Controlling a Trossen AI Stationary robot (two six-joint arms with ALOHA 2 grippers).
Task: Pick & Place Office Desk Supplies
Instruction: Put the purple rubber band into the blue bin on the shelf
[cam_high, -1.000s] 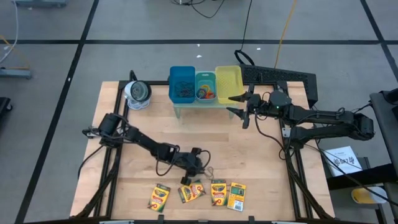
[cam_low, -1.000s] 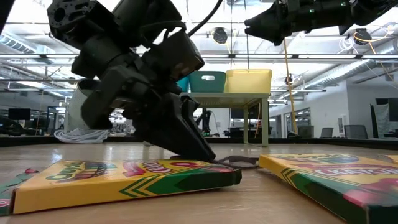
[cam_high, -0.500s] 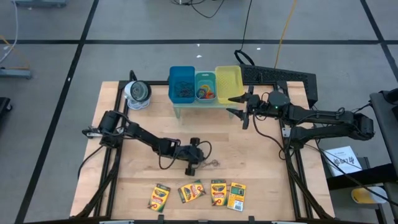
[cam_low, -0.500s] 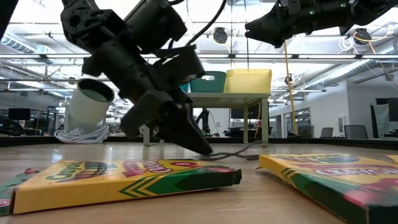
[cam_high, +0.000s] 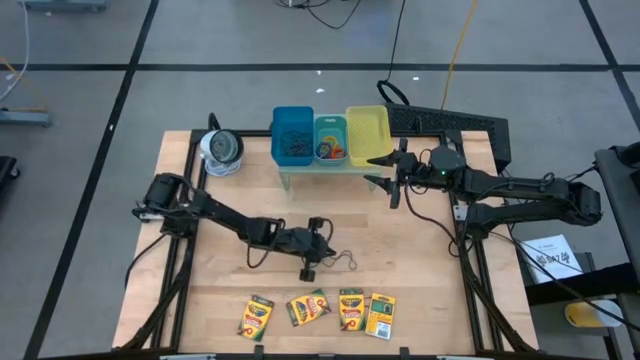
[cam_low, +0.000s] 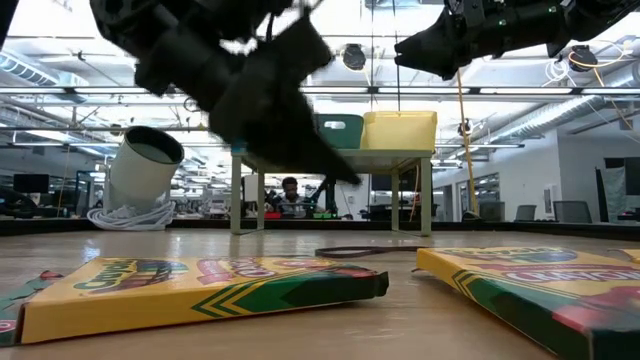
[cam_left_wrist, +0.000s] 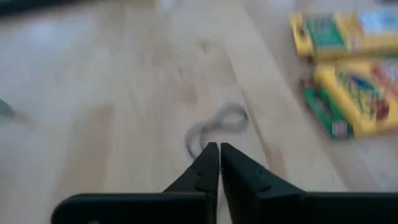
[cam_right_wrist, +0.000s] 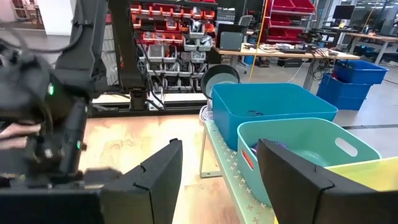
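My left gripper (cam_high: 314, 262) is shut on nothing and hangs above the table's middle (cam_low: 345, 175). A thin brownish wiry loop (cam_high: 346, 260) lies flat on the wood just ahead of its fingertips (cam_left_wrist: 216, 123) (cam_low: 350, 251). Four yellow-and-green crayon boxes lie flat in a row along the near edge (cam_high: 255, 316) (cam_high: 308, 307) (cam_high: 351, 309) (cam_high: 381, 314). Coloured ring bands (cam_high: 331, 150) sit in the teal bin. My right gripper (cam_high: 386, 170) waits open in the air beside the yellow bin (cam_right_wrist: 217, 180).
The blue bin (cam_high: 292, 135), teal bin (cam_high: 331, 128) and yellow bin (cam_high: 367, 132) stand on a small raised shelf at the far edge. A silvery-white roll (cam_high: 221, 150) sits at the far left corner. Bare wood lies between the shelf and the crayon boxes.
My left gripper has risen from the table beside the crayon boxes and drawn back toward the far edge. The wiry loop was dragged a short way from the boxes and now lies flat on the wood.
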